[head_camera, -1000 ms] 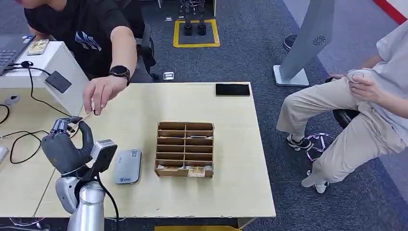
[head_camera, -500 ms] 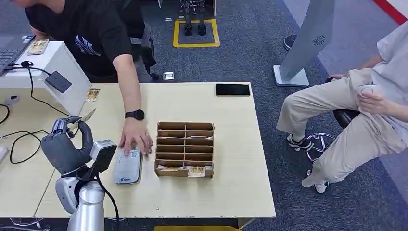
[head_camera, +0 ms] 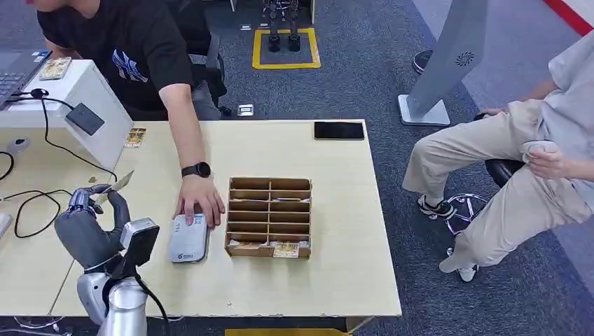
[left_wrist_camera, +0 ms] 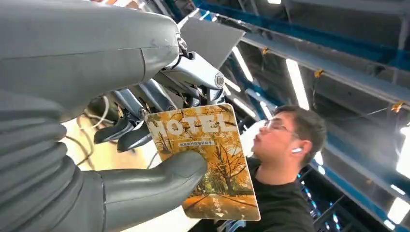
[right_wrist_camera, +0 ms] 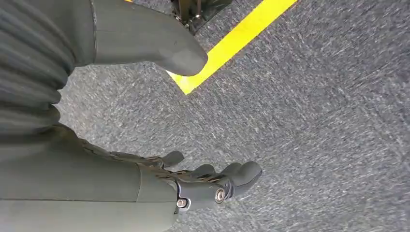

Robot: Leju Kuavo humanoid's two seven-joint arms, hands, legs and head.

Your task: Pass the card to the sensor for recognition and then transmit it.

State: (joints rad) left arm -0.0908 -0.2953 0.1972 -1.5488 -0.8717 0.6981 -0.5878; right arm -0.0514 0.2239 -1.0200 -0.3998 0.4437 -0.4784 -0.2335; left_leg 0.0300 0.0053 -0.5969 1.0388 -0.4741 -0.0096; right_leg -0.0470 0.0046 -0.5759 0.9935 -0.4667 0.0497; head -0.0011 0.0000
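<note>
I'm looking down on the pale wooden surface [head_camera: 329, 273], with grey carpet floor [head_camera: 364, 77] beyond its far and right edges. My left arm rises from the near left corner, and the left robot hand [head_camera: 87, 222] stands upright over the surface's left end, thumb and fingers pinching the card [head_camera: 119, 183] by its lower part. The card pokes up tilted from the fingertips; in the left wrist view the card [left_wrist_camera: 205, 159] shows an orange autumn picture with the word HOTEL, thumb pressed on its face, darker fingers behind.

A person in a black shirt [head_camera: 133, 49] leans in from the far left, one hand [head_camera: 199, 199] resting on the far end of the grey sensor [head_camera: 188, 239], which lies flat just right of my hand. Just beside that stands the brown slotted box [head_camera: 269, 217]; its nearest row holds a few cards, and one further slot seems to hold something I can't make out.

A second person in pale trousers [head_camera: 490, 182] sits off the right edge, well apart. There is open surface right of the box and along the near edge. A dark phone [head_camera: 339, 130] lies at the far edge, and a small card [head_camera: 134, 137] near the far left.

The right robot hand [right_wrist_camera: 193, 186] hangs over the carpet by a yellow line [right_wrist_camera: 232, 41], fingers loosely apart, holding nothing.
</note>
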